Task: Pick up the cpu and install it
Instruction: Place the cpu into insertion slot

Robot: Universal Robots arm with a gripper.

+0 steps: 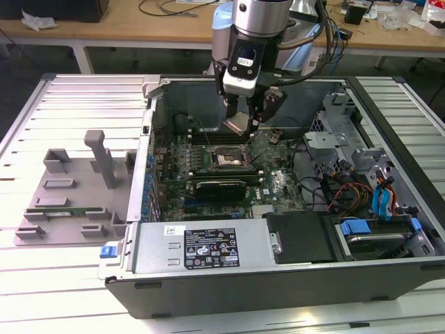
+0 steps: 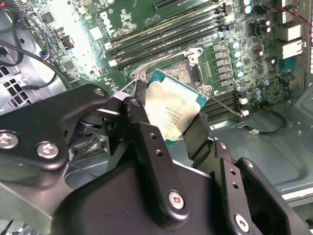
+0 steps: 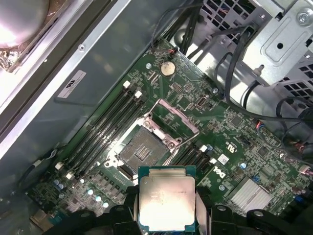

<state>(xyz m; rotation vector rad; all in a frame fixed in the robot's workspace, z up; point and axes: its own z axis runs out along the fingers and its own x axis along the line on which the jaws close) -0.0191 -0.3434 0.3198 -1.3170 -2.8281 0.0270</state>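
Gripper [image 2: 167, 122] clamps the cpu [image 3: 167, 201], faint print on top, near open socket [image 3: 143, 149].

A pale slatted table [image 1: 76, 104] is seen carrying everything here. An open computer case [image 1: 208, 285] is laid on its side across the middle and the exterior view's right of the table, with its near wall turned toward the camera. A flat grey fixture plate [image 1: 76, 191] is set directly on the slats at the exterior view's left, just beside the case. Bare slats are left showing on the far side of the plate and on its near side. Wooden benches [image 1: 125, 31] are made out far beyond the table.
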